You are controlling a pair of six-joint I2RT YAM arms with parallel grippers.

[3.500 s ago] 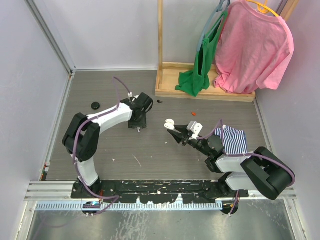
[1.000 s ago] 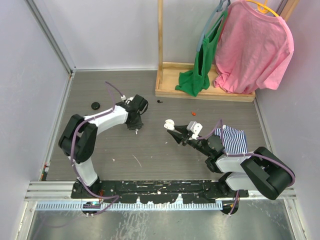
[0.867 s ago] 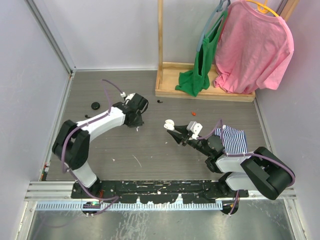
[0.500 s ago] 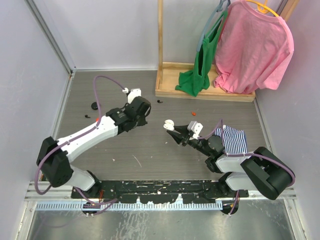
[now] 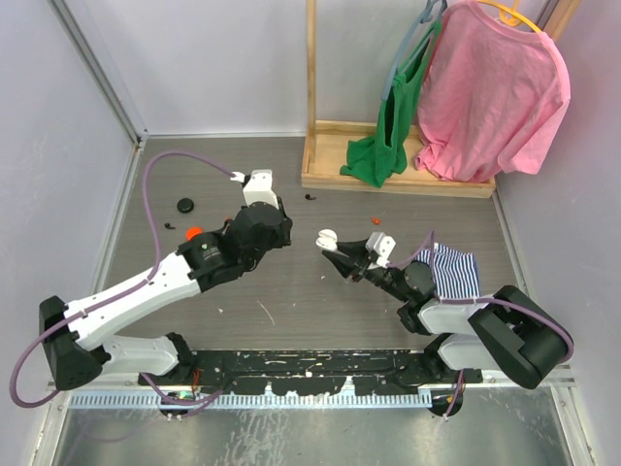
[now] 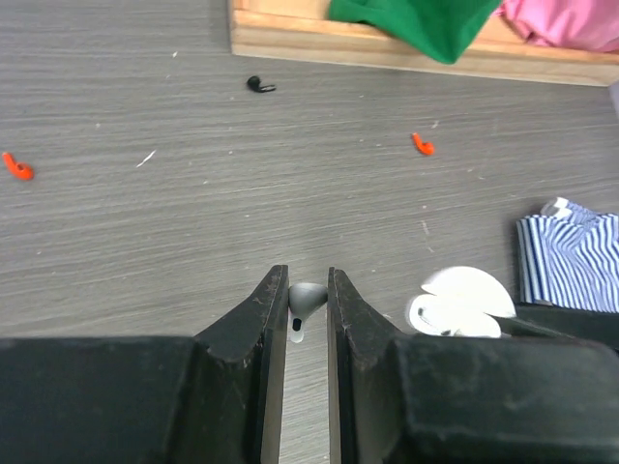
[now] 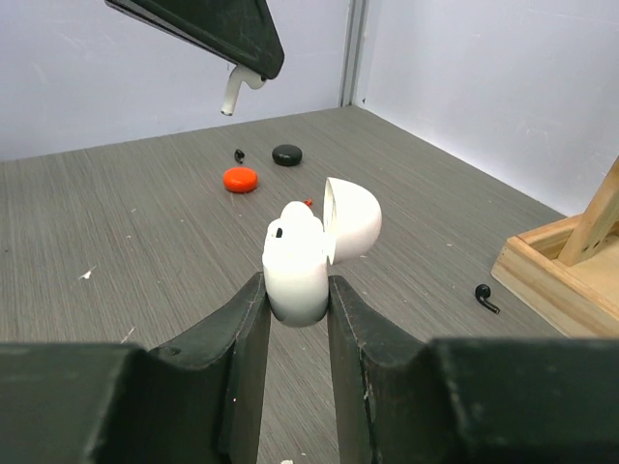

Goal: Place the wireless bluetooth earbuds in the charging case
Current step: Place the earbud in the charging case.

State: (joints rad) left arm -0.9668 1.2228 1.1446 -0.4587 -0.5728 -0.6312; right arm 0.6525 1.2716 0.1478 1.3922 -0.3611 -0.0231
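Note:
My left gripper is shut on a white earbud, held by its head with the stem pointing down, in the air. It also shows in the right wrist view, up and left of the case. My right gripper is shut on the white charging case, lid open and tilted to the right. The case shows in the top view and in the left wrist view, right of my left fingers. More earbuds lie on the table: red ones and a black one.
A red round case and a black round case lie at the left. A wooden rack base with green and pink clothes stands at the back. A striped cloth lies by the right arm. Another black earbud lies near the rack.
My left arm has risen well up from the table, carrying the white earbud close to the case. The red round case is now uncovered. The right gripper has barely moved.

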